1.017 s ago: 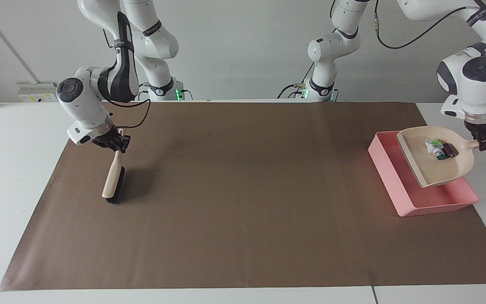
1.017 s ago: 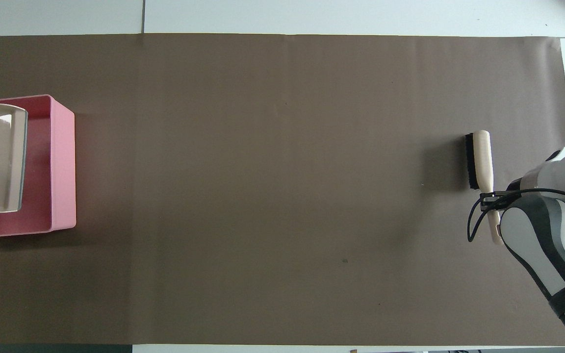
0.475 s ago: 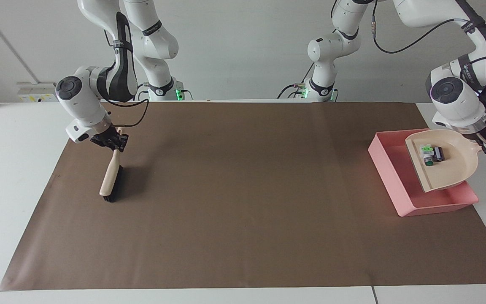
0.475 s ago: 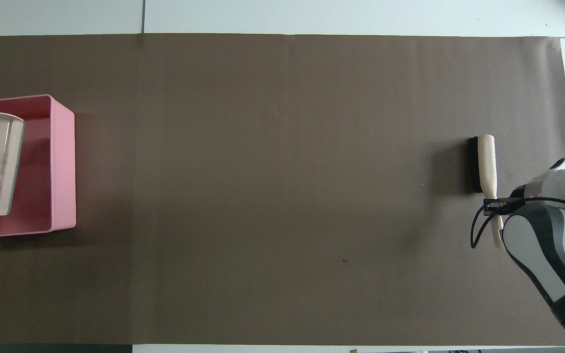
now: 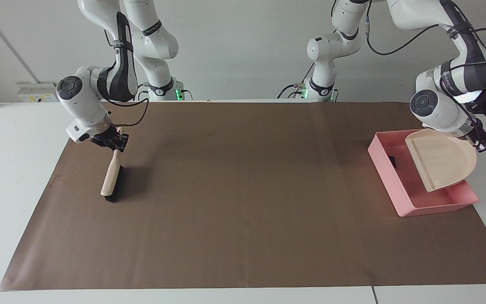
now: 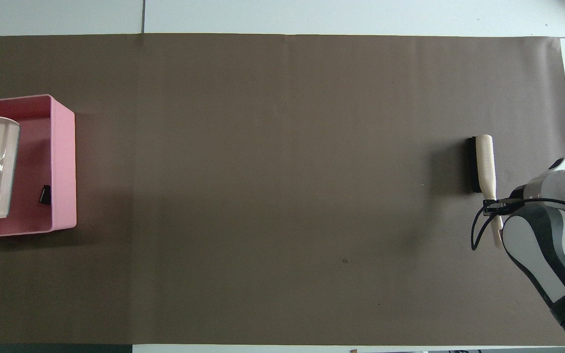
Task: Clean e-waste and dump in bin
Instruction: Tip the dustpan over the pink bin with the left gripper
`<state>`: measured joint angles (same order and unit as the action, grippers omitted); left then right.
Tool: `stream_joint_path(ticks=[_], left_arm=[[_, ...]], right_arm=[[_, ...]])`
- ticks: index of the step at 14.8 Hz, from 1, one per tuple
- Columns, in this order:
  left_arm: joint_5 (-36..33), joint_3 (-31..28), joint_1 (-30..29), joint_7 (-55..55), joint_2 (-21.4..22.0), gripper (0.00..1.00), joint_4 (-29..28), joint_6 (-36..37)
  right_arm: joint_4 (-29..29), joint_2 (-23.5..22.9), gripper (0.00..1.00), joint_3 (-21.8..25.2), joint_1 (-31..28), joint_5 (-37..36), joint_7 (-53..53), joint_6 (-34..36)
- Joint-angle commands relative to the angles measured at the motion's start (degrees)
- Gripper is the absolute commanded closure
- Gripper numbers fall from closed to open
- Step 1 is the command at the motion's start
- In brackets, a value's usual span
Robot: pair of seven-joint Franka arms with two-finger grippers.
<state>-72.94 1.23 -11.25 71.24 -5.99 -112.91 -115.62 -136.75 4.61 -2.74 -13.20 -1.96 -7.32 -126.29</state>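
Bin (image 6: 62, 162) cut by overhead edge

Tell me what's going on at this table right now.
The left gripper holds a beige dustpan by its handle, tipped over the pink bin at its end of the table. The pan looks empty, and one small dark part lies in the bin; any other scraps are hidden under the pan. The right gripper holds a hand brush by its handle, bristles facing sideways above the brown mat, and waits.
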Motion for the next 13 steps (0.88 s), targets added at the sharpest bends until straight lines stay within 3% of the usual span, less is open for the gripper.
stream_joint_path(ticks=[1,3,5,7,9,10,11,13], left_arm=[[-2.55,-0.27,0.62,-0.49,1.59,1.00,0.49,2.85],[-1.50,0.08,0.70,2.74,3.52,1.00,1.46,2.77],[4.27,0.26,1.40,6.18,5.54,1.00,1.55,2.59],[10.34,0.17,3.59,7.94,6.95,1.00,1.29,3.12],[15.87,0.17,7.80,7.95,7.31,1.00,1.20,5.83],[19.03,0.17,9.65,8.03,7.48,1.00,0.94,6.37],[21.33,0.17,12.19,7.95,8.01,1.00,-0.11,6.63],[24.59,0.26,16.94,7.60,8.89,1.00,-2.92,6.81]], right_arm=[[-2.29,1.37,0.88,-0.78,-0.95,0.73,-2.52,-1.85],[-2.74,1.46,0.82,-0.78,-0.77,0.73,-3.84,-1.94],[-2.74,1.46,0.74,-0.78,-0.77,0.73,-5.42,-1.94],[-2.74,1.54,0.49,-0.78,-0.68,0.73,-5.25,-1.94],[-2.65,1.46,0.15,-0.78,-0.60,0.73,-4.99,-1.94],[-2.39,1.46,0.07,-0.78,-0.34,0.73,-4.90,-1.94],[-2.04,1.37,0.01,-0.87,-0.33,0.73,-4.81,-1.68],[0.50,0.93,0.01,-1.04,0.89,0.73,-3.68,-0.81]])
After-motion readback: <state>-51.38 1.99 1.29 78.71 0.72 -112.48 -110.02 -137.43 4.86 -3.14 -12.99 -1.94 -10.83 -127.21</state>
